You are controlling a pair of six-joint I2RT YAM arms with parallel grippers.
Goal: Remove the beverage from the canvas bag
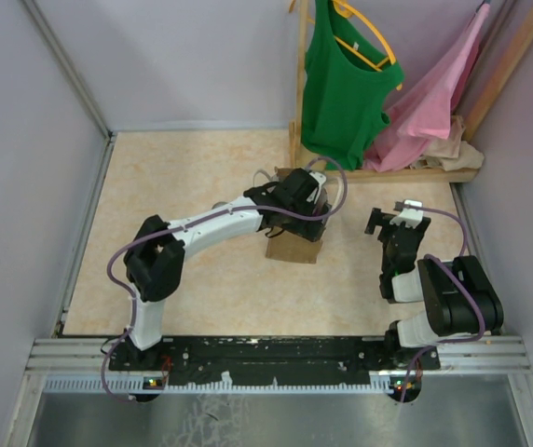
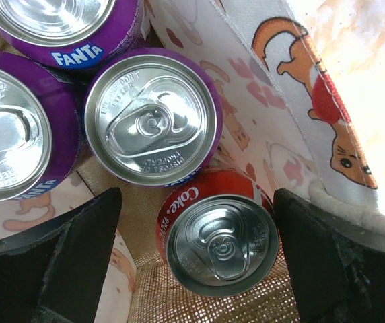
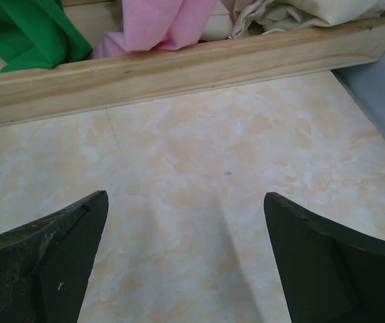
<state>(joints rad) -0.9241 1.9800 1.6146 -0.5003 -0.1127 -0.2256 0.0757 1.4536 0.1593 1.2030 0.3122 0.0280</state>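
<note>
Black left jaws, spread wide and empty, hang over cans in the canvas bag [image 1: 294,250]; right jaws gape empty above the desk [image 1: 183,168], a cream marbled surface. Mid-desk, the bag is boxy, a coarse tan weave with cat-print lining. One can is already out, left of the bag; three purple Fanta cans [image 2: 153,120] and a red Coke can [image 2: 221,245], with shiny round aluminium tops, sit inside.

The white-and-black left arm [image 1: 201,228] is bent at the elbow and stretched forward and to the right. Its wrist is turned down so that the black two-finger left gripper [image 2: 198,198] is pointed downward at a slant, with the jaws set wide apart. The white-and-black right arm [image 1: 434,298] is folded close to its base, and the black right gripper [image 3: 186,222] is aimed forward and slightly down, its jaws likewise spread wide.
</note>
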